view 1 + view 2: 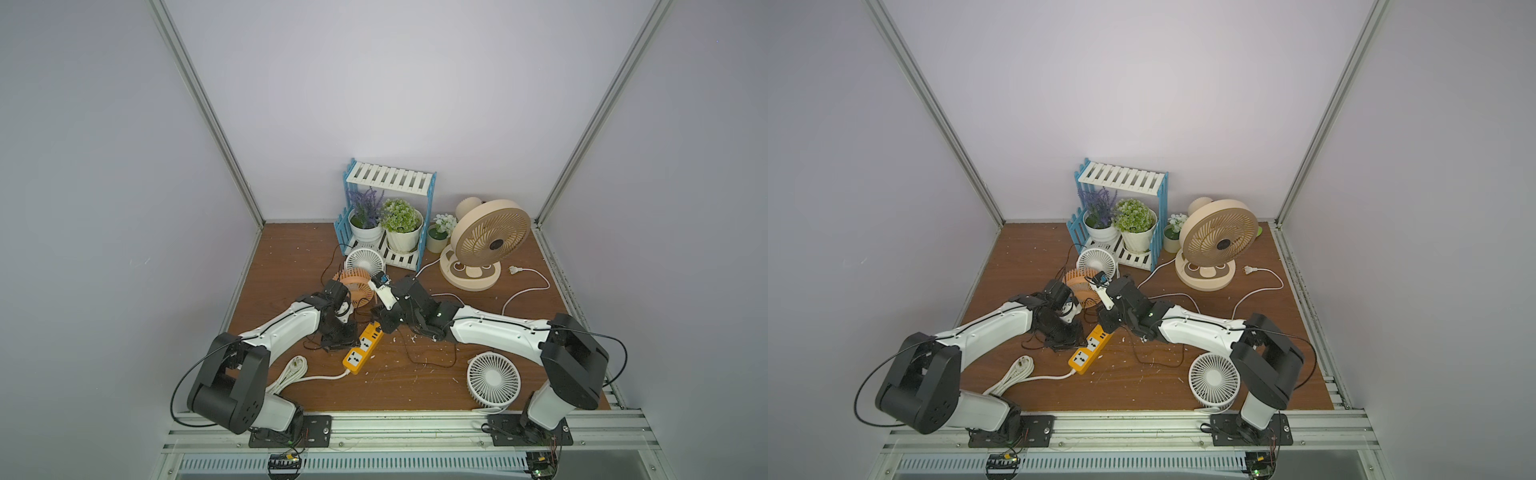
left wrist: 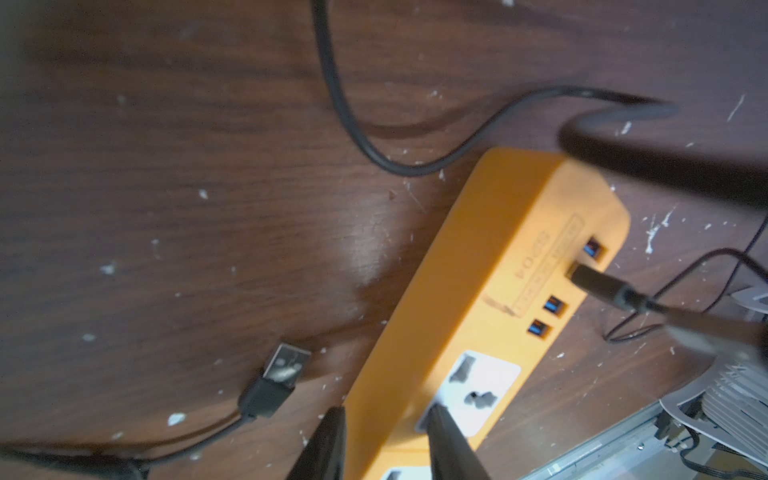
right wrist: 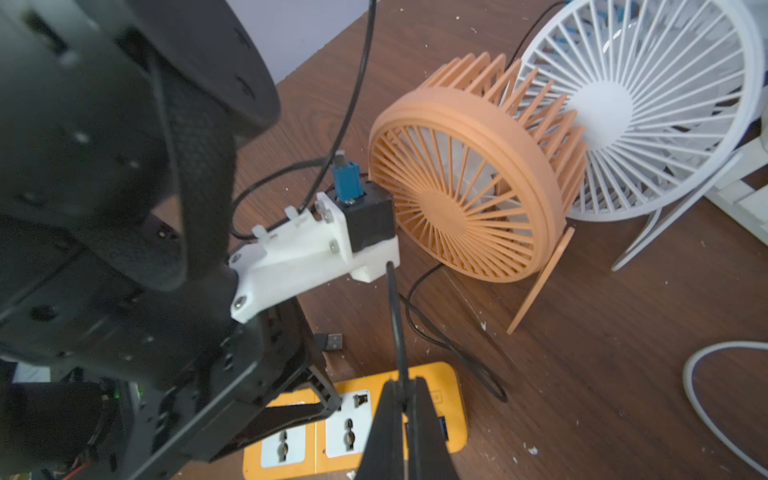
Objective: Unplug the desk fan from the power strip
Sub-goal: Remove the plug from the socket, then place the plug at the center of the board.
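Your right gripper (image 3: pixel 403 390) pinches the black cable (image 3: pixel 394 307) by its USB plug (image 2: pixel 594 284), not yet out, while the left gripper (image 2: pixel 386 415) opens around the power strip's edge, near the orange fan (image 3: pixel 457 195), likely to brace it for the pull.

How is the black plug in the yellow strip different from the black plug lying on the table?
The plugged plug sits in the strip, metal end hidden; the loose plug lies on the table beside it, metal end bare. The right gripper pinches the plugged plug's cable; nothing holds the loose plug. Both are black USB plugs on thin black cables.
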`<state>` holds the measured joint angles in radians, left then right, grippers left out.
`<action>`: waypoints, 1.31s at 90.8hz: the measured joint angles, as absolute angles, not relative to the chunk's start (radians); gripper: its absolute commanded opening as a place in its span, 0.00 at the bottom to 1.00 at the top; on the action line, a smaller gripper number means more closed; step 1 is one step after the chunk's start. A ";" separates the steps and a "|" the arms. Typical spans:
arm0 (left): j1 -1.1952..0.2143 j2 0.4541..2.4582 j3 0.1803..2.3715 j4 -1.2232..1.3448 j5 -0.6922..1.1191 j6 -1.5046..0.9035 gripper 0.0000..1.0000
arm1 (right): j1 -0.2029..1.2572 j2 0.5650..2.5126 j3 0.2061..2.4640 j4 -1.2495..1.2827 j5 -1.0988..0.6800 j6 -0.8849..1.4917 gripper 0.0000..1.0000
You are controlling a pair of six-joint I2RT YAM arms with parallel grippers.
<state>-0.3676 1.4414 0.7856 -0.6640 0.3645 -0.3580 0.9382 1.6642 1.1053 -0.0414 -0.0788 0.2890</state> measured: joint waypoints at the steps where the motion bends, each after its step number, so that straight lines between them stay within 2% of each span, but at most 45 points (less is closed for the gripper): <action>1: -0.368 1.440 0.786 -0.664 0.364 -0.358 0.37 | 0.938 1.664 1.105 -0.040 -0.079 0.289 0.00; 20: -0.371 1.329 0.770 -0.667 0.285 -0.392 0.40 | 0.938 1.687 1.152 -0.042 -0.075 0.287 0.00; 28: -0.371 1.190 0.774 -0.667 0.213 -0.432 0.45 | 0.939 1.721 1.218 -0.045 -0.076 0.280 0.00; 53: -0.358 0.789 0.828 -0.716 -0.132 -0.585 0.41 | 0.970 1.871 1.465 -0.049 -0.114 0.249 0.00; 72: -0.319 0.690 0.866 -0.784 -0.303 -0.641 0.41 | 0.994 1.990 1.623 -0.071 -0.151 0.238 0.00; 90: -0.306 0.661 0.866 -0.813 -0.373 -0.655 0.41 | 1.018 2.085 1.713 -0.099 -0.173 0.224 0.00; 96: -0.302 0.661 0.866 -0.820 -0.379 -0.655 0.40 | 1.030 2.108 1.721 -0.111 -0.173 0.221 0.07; 101: -0.301 0.661 0.866 -0.825 -0.379 -0.655 0.40 | 1.041 2.123 1.725 -0.124 -0.159 0.220 0.25; 106: -0.300 0.664 0.866 -0.830 -0.378 -0.656 0.40 | 1.049 2.133 1.725 -0.143 -0.139 0.223 0.35; 111: -0.300 0.670 0.866 -0.832 -0.377 -0.656 0.40 | 1.057 2.136 1.725 -0.163 -0.125 0.216 0.40; 119: -0.300 0.686 0.866 -0.832 -0.369 -0.655 0.40 | 1.061 2.132 1.724 -0.173 -0.105 0.207 0.44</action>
<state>-0.3004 0.6865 0.8658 -0.8322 -0.3687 -0.6548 1.0611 2.1323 1.7241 -0.1726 -0.1055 0.2073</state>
